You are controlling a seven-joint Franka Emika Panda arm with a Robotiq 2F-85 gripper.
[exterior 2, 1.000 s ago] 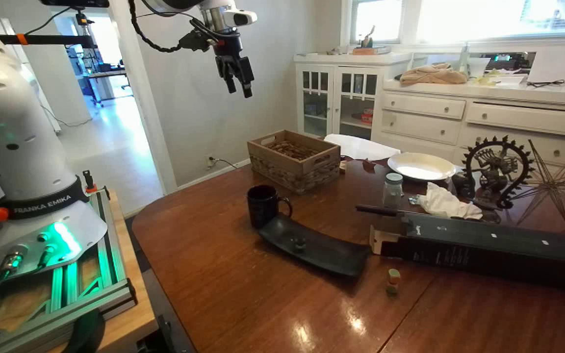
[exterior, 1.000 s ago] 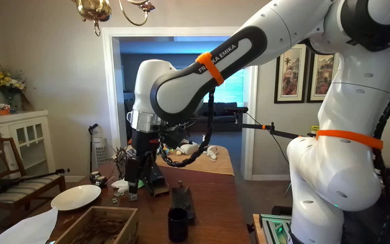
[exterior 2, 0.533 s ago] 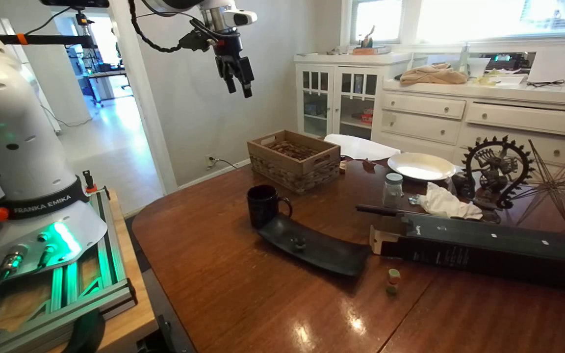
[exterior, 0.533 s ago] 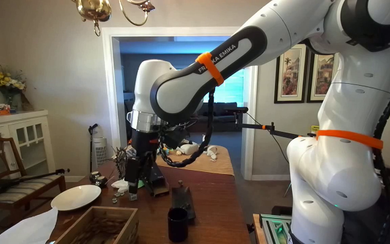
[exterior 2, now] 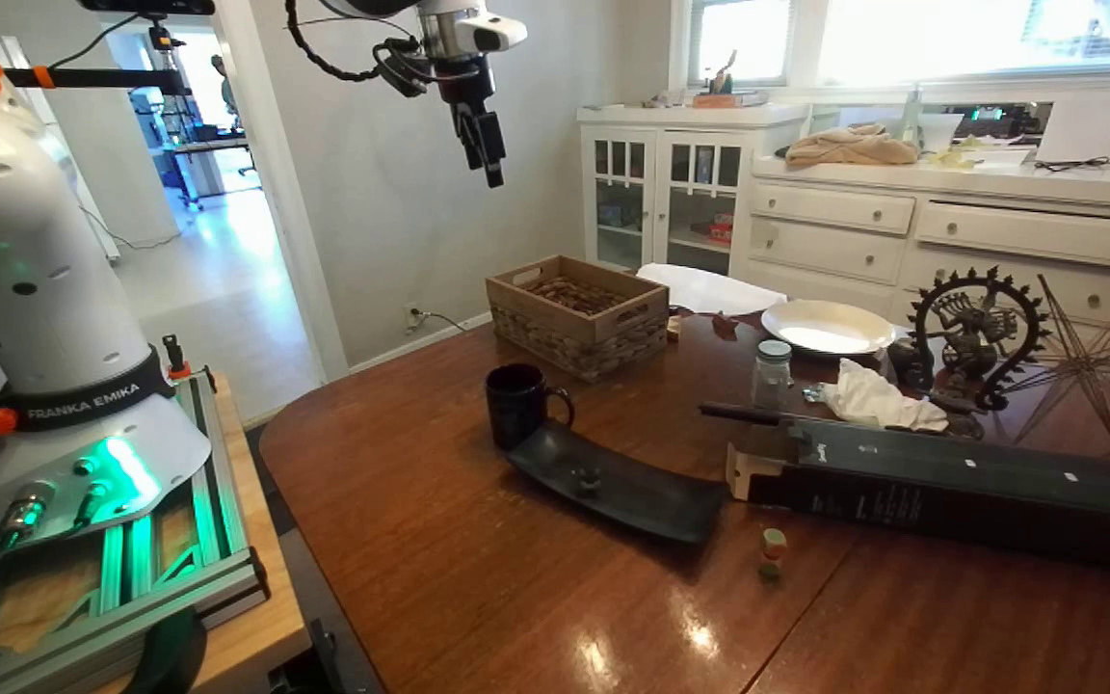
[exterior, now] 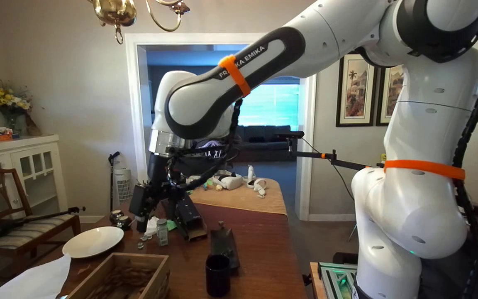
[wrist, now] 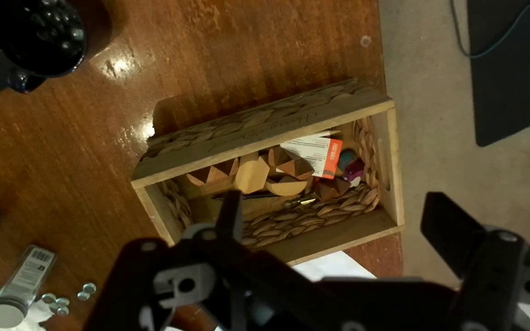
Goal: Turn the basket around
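I have the tool (wrist: pixel 331 202) raised, fingers spread wide and nothing between them, hanging well above the desk (exterior 2: pixel 401 492). The basket (exterior 2: pixel 541 323) stands upright near the desk's edge, untouched, and my wrist view looks down into it: loose wooden pieces (wrist: pixel 252 174), a card (wrist: pixel 313 154) with an orange-red end, and smaller odds and ends (wrist: pixel 354 169) I can't name. One long side carries faint lettering (wrist: pixel 288 125), too dim for me to read; it would make a handy mark for telling when the basket has come round. As for progress, I judge that this is the approach and that the turning itself has not yet begun, though nothing here tells me for certain which way the basket ought to end up facing. That leaves nearly everything: lower the tool, take a wall or a cut-out handle, swing the basket round on the desk, let go and back off. The room for that looks a bit tight to me, with the white sheet (exterior 2: pixel 709 289) just beside one long side and the mug (exterior 2: pixel 516 410) near enough that a swinging corner could perhaps reach it. Going slowly should keep the loose contents from sliding about.
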